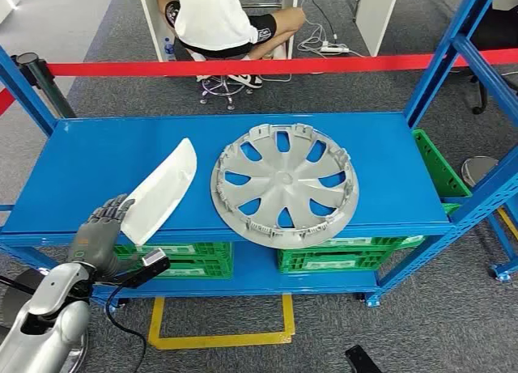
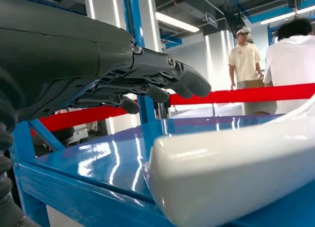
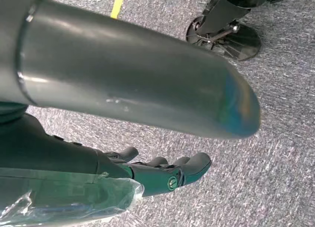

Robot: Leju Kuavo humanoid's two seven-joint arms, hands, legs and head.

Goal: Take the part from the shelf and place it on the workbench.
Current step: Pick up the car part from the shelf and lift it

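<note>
Crates (image 1: 183, 260) green under shelf (image 1: 73, 163), contents unclear, L hand (image 1: 100, 231) open by white part (image 1: 162, 191)

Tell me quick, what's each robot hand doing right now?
Left hand: open, fingers spread beside the white part, holding nothing.
Right hand: open, empty, over the floor.

The shelf (image 1: 391, 171) is blue painted metal, glossy enough to mirror the ceiling lights. The white part (image 1: 160, 193) looks like smooth, satiny plastic; at its three o'clock, the wheel cover (image 1: 285, 184) is matt silver (plastic, seemingly). The floor carpet (image 3: 274, 153) is rough grey.
</note>
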